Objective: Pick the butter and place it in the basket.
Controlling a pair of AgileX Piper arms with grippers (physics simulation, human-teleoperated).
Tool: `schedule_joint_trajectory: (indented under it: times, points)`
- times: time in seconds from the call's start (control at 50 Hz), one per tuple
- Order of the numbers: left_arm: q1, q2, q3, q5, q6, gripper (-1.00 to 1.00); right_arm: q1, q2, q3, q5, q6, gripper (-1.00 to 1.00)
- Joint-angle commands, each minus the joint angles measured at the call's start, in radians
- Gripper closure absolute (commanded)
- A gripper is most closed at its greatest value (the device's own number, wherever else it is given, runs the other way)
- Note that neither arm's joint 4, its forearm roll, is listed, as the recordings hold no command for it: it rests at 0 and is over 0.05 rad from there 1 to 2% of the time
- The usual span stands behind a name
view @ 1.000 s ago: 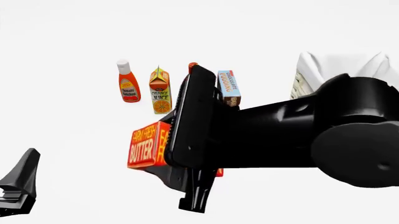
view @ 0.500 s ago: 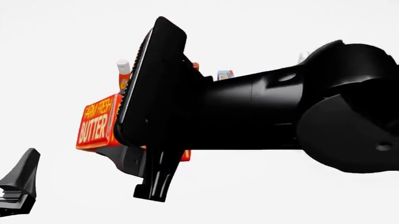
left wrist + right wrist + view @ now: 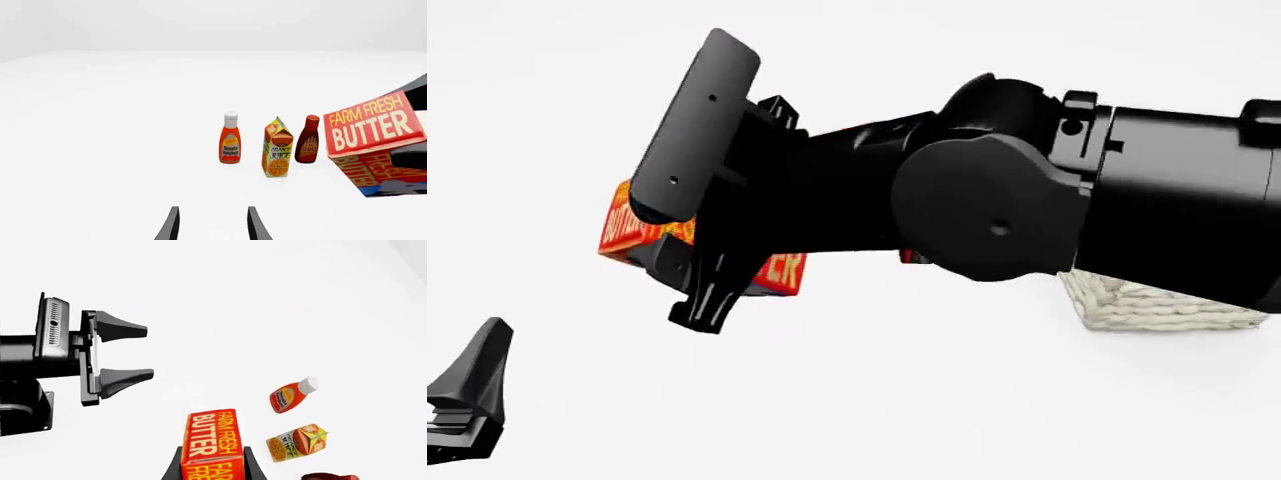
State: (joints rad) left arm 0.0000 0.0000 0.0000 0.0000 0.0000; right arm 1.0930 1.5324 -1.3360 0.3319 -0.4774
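Note:
The butter [image 3: 212, 442], a red and orange box with "FARM FRESH BUTTER" lettering, is held off the table in my right gripper [image 3: 212, 462], whose fingers are shut on its sides. In the front view only parts of the butter [image 3: 627, 228] show past the black right gripper [image 3: 701, 270] and arm. Just a corner of the cream woven basket [image 3: 1148, 305] peeks out under the right arm. My left gripper [image 3: 467, 400] rests low at the near left, open and holding nothing; it also shows in the right wrist view as the left gripper [image 3: 123, 354]. In the left wrist view the butter [image 3: 373, 132] hangs well off to one side of the left gripper [image 3: 213, 227].
A ketchup bottle [image 3: 230, 137], an orange juice carton [image 3: 277, 147] and a BBQ sauce bottle [image 3: 308, 139] stand in a row farther out on the white table. The right arm hides them in the front view.
My right arm has risen and swung with the butter, carrying it left and higher in the front view. It now covers the groceries, and the basket's corner shows beneath it. The left gripper stayed put.

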Motion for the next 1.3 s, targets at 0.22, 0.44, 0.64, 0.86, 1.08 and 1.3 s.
schedule_joint_trajectory:
  times: [0.22, 0.44, 0.64, 0.86, 1.08, 1.3]
  points:
    - [0.000, 0.000, 0.000, 0.000, 0.000, -1.00, -0.185, 0.075, -0.202, -0.011, 0.089, 1.00]
    - [0.000, 0.000, 0.000, 0.000, 0.000, -1.00, -0.247, 0.069, -0.255, 0.013, 0.144, 1.00]
    - [0.000, 0.000, 0.000, 0.000, 0.000, -1.00, -0.280, 0.039, -0.287, 0.038, 0.192, 1.00]
    - [0.000, 0.000, 0.000, 0.000, 0.000, -1.00, -0.333, 0.018, -0.324, 0.042, 0.326, 1.00]
    - [0.000, 0.000, 0.000, 0.000, 0.000, -1.00, -0.402, -0.005, -0.329, 0.013, 0.490, 1.00]
    - [0.000, 0.000, 0.000, 0.000, 0.000, -1.00, -0.458, -0.007, -0.283, -0.073, 0.681, 1.00]
